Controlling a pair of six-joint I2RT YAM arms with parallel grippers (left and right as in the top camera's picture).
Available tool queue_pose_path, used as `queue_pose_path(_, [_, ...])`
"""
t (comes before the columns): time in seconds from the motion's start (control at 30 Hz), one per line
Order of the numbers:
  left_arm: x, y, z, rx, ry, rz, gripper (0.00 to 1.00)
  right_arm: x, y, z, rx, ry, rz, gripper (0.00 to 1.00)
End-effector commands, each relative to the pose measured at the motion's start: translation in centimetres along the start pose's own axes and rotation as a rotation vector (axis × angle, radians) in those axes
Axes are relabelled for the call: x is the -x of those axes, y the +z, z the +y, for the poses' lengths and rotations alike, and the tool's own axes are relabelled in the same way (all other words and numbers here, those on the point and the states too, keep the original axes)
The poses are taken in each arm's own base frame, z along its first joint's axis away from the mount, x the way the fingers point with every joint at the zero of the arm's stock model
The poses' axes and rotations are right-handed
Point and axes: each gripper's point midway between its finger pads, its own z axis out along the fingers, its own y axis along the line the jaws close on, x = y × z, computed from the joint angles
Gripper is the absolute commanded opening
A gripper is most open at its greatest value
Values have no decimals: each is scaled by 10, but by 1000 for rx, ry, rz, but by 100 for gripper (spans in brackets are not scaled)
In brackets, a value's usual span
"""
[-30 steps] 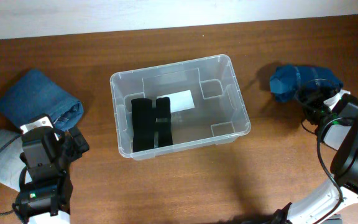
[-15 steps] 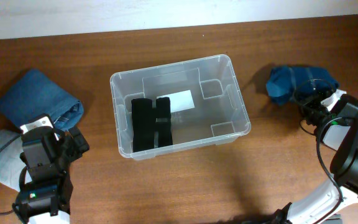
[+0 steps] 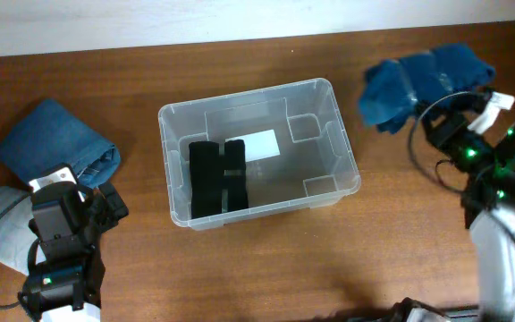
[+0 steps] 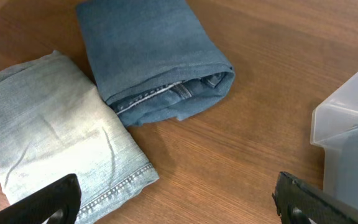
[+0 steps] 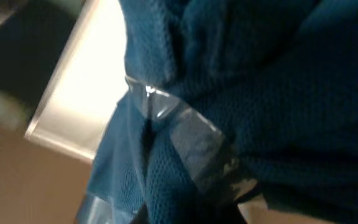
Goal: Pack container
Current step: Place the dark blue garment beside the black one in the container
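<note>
A large clear plastic rectangular container (image 3: 311, 163) with rounded corners is set in the middle of the brown wooden counter (image 3: 266, 268). A black folded item (image 3: 217, 177) is laid in its left half, beside the white label (image 3: 259, 145) on the base.

The left gripper (image 4: 179, 202) is held well above the counter at the lower left, its fingers spread wide apart with nothing between them. A folded blue denim garment (image 4: 157, 56) and a folded pale washed denim garment (image 4: 48, 130) are seen just ahead of it, side by side and touching.

At the upper right, a dark blue mesh cloth (image 3: 423, 76) is bunched against the right gripper (image 3: 443, 132). The right wrist view is filled by this cloth, and the fingers are closed on it.
</note>
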Motion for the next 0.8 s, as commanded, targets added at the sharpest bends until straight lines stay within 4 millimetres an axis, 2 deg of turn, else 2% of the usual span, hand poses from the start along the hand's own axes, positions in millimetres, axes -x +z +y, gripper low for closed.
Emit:
queue_pose_path(0.0, [9,-4,0,-7,-21,-21,99,-19,-2,80,167,-241,70,4])
queue_pose_path(0.13, [9,-4,-1,-14,-21,-19,99,-66,10,114,227,-280,190,4])
queue_pose_path(0.33, [5,-4,-1,-12,-18,-5,99,-145,43,120,221,-437,401,4])
queue_pose_path(0.4, [5,-4,-1,-12,-19,-5,99,-169,56,114,180,-494,465,4])
queue_pose_path(0.5, [4,-4,-1,-11,-18,-2,99,-192,73,104,120,-570,555,4])
queue_pose_path(0.6, [3,-4,-1,-10,-17,3,99,-202,91,83,8,-621,632,4])
queue_pose_path(0.77, [3,-4,-1,-10,-17,2,100,-213,113,54,-65,-719,761,4])
